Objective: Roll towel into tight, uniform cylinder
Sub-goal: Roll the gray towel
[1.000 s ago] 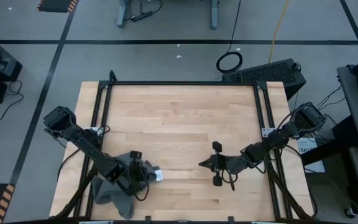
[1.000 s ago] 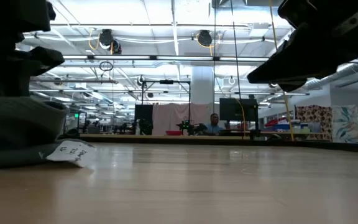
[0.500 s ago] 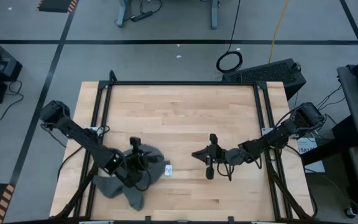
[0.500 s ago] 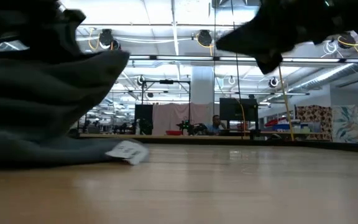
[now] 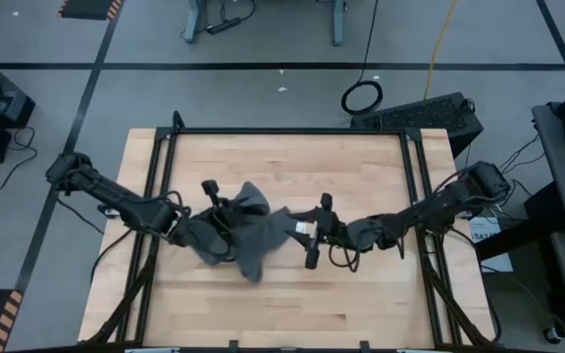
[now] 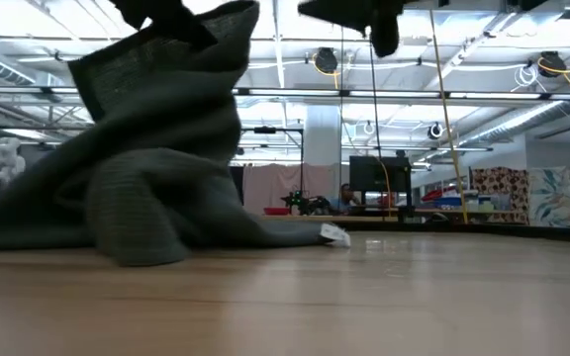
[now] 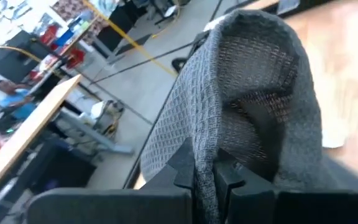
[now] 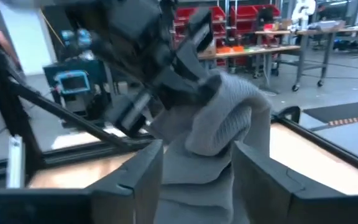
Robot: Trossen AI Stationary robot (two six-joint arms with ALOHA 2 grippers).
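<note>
Pale wooden table (image 5: 282, 172); the crumpled dark grey towel (image 5: 253, 235) partly lies on it.

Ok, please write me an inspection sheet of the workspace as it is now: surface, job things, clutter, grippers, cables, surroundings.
Surface: wooden table inside a black frame, bare apart from the cloth.
Job's things: dark grey towel bunched and partly lifted near the table's middle, not rolled; small white tag at its right edge.
Clutter: nothing seen on the table.
Grippers: left gripper shut on a towel fold, holding it raised; right gripper open, its fingers in the air well above the towel's tagged end.
Cables: coiled black cable and a yellow cable on the floor behind the table.
Surroundings: workshop hall; a person sits far behind, in the low view.
</note>
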